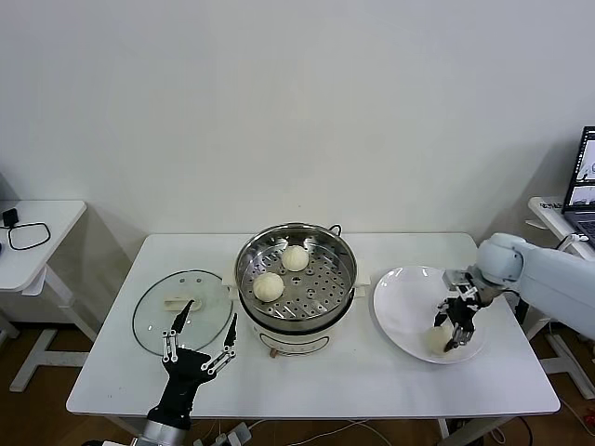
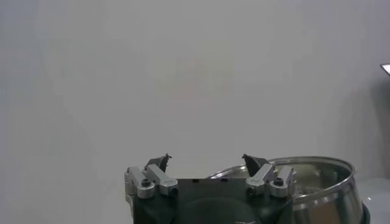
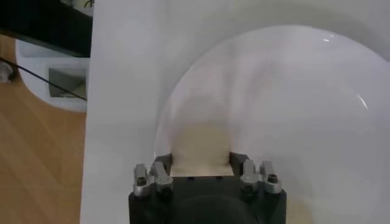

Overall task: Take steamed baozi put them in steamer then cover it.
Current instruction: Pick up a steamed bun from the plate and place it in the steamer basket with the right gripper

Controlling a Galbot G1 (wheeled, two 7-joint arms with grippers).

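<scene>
In the head view, the right gripper (image 1: 453, 327) is seen down on the white plate (image 1: 402, 302), its fingers clenched around a baozi (image 1: 438, 339) near the plate's front rim. Two buns (image 1: 281, 272) already lie on the perforated tray of the steamer (image 1: 296, 283) at the table's middle, so room is left there. The step in hand is judged to be the pick-up: the bun should be lifted straight up, clear of the plate, with the squeeze kept gentle so the soft dough is not crushed, then carried over the pot's rim. The left gripper (image 1: 199, 344) is parked, released wide, above the table's front edge beside the glass cover (image 1: 181, 311).

In the left wrist view, the spread fingers (image 2: 161, 163) are shown empty, with the steamer's wall (image 2: 320, 189) beyond.

In the right wrist view, the baozi (image 3: 201, 146) is seated squarely between the two fingers (image 3: 161, 163), touched on both sides, resting on the plate (image 3: 286, 103).
</scene>
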